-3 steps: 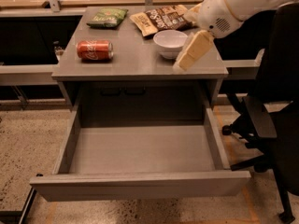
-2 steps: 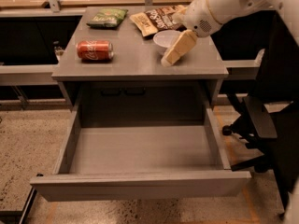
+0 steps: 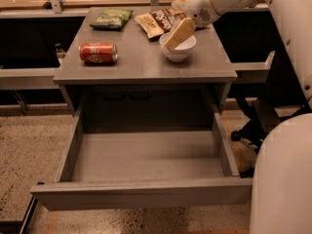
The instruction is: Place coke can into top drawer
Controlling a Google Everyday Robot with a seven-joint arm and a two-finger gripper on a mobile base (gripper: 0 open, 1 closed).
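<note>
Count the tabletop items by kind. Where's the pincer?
Cans: 1 (coke can)
Snack bags: 2 (green bag, tan-and-brown bag)
Bowls: 1 (white bowl)
Total: 4
Pincer hangs above the white bowl.

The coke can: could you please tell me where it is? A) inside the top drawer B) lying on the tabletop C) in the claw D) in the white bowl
B: the coke can lies on its side on the table, well left of the claw, which hangs over the white bowl.
</note>
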